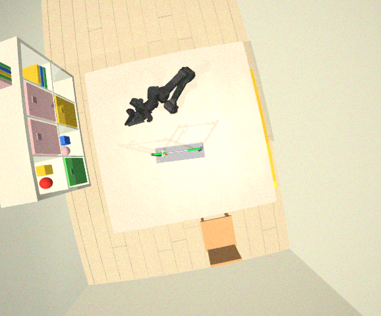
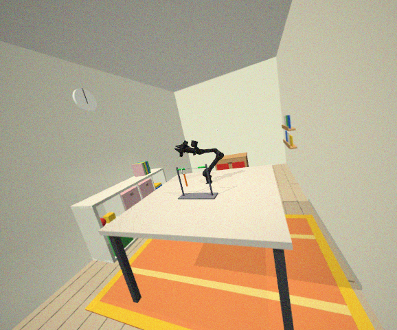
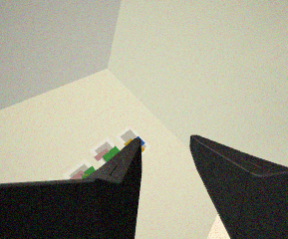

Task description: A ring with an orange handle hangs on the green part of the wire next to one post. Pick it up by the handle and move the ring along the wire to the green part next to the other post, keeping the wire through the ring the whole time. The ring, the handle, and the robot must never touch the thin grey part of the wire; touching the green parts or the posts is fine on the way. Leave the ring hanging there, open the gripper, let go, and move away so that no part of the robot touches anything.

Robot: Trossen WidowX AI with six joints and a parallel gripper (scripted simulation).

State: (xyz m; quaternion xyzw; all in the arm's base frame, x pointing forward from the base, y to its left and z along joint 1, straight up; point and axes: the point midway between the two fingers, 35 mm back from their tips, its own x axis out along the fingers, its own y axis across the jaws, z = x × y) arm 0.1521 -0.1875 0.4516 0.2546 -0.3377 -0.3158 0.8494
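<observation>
The white ring (image 2: 183, 172) hangs on the left green part (image 1: 156, 155) (image 2: 180, 169) of the wire, beside the left post (image 2: 180, 181). Its orange handle (image 1: 165, 154) (image 2: 185, 179) hangs down below the wire. The thin grey part (image 1: 176, 152) (image 2: 192, 168) runs to the right green part (image 1: 194, 149) (image 2: 202, 167) at the right post (image 2: 209, 181). My gripper (image 2: 177, 151) (image 3: 164, 142) is partly open, with nothing between its fingers. It is raised higher than the wire, off to the left and on the arm's side of the stand, touching nothing. The wrist view does not show the ring or handle.
The posts stand on a grey base plate (image 1: 180, 158) (image 2: 197, 196) on the white table (image 1: 190, 193) (image 2: 234, 216). My arm reaches across above the table behind the stand. A white shelf unit (image 1: 8, 135) (image 2: 85, 220) stands beyond the table's left edge, and a chair (image 1: 217, 232) shows in the top view.
</observation>
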